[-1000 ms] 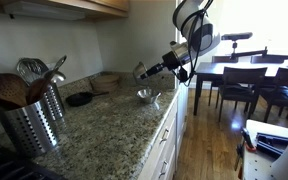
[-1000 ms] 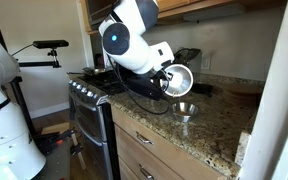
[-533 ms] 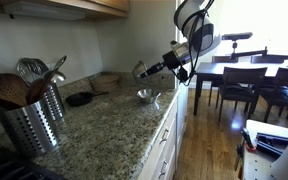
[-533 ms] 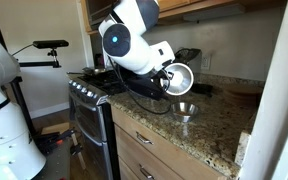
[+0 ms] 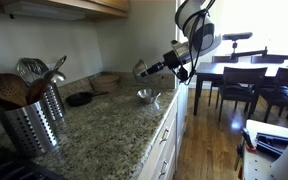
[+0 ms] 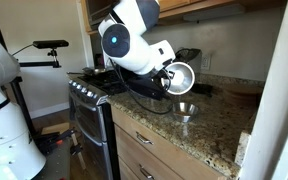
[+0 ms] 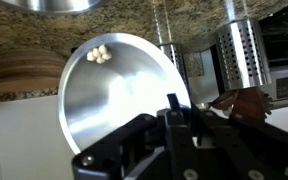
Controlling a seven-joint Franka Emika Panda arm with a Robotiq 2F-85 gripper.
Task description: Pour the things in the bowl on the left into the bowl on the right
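Observation:
My gripper [image 5: 157,67] is shut on the rim of a shiny metal bowl [image 5: 140,70] and holds it tipped on its side above the granite counter; both also show in an exterior view, the gripper [image 6: 165,79] and the bowl [image 6: 179,78]. In the wrist view the held bowl [image 7: 114,95] has a few small white balls [image 7: 100,54] resting near its far rim, with my gripper [image 7: 172,105] clamped on the near rim. A second metal bowl [image 5: 148,96] [image 6: 185,110] stands on the counter just below; its edge shows in the wrist view [image 7: 54,4].
A perforated metal utensil holder [image 5: 32,115] [image 7: 246,50] with wooden spoons stands at the counter's near end. A black dish [image 5: 80,98] and a wooden bowl [image 5: 106,78] [image 7: 24,72] sit by the wall. A stove [image 6: 89,85] adjoins the counter. A dining table with chairs [image 5: 244,85] stands behind.

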